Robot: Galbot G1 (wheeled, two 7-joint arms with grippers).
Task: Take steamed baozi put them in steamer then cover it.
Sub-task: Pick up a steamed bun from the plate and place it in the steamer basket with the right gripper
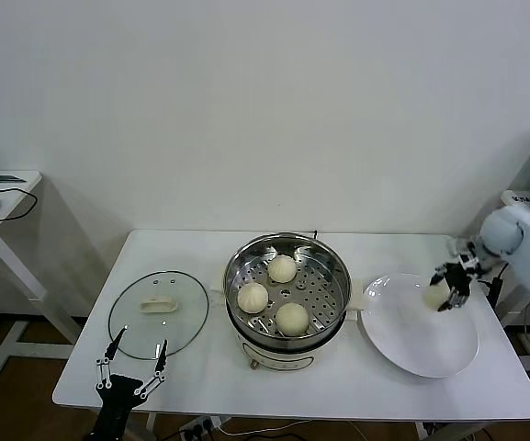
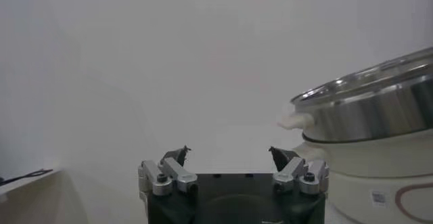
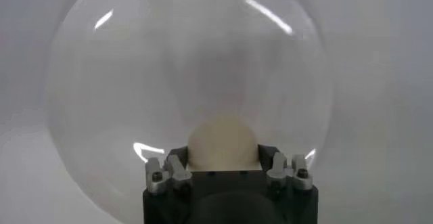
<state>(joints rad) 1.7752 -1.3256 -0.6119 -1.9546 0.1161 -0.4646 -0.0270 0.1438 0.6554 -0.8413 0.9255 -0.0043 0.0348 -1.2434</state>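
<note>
Head view findings: the steamer (image 1: 287, 289) stands at the middle of the white table (image 1: 200, 250), uncovered, with three buns (image 1: 282, 268) (image 1: 253, 297) (image 1: 291, 318) resting on its perforated tray. The fourth bun (image 1: 436, 296) is just above the white plate (image 1: 411, 344), which sits just beside the steamer on the robot's right. The right gripper (image 1: 454, 292) holds this bun; the right wrist view shows its fingers (image 3: 177, 159) closed against both sides of the bun (image 3: 221, 141), which is lifted off the plate (image 3: 135, 76). The glass lid (image 1: 159, 312) lies flat on the table to the left of the steamer, handle up. The left gripper (image 1: 134, 362) hovers at the near table edge just before the lid, its jaws spread wide and holding nothing; the left wrist view confirms the fingers (image 2: 177, 156) apart, with the steamer (image 2: 369, 114) to one side.
</note>
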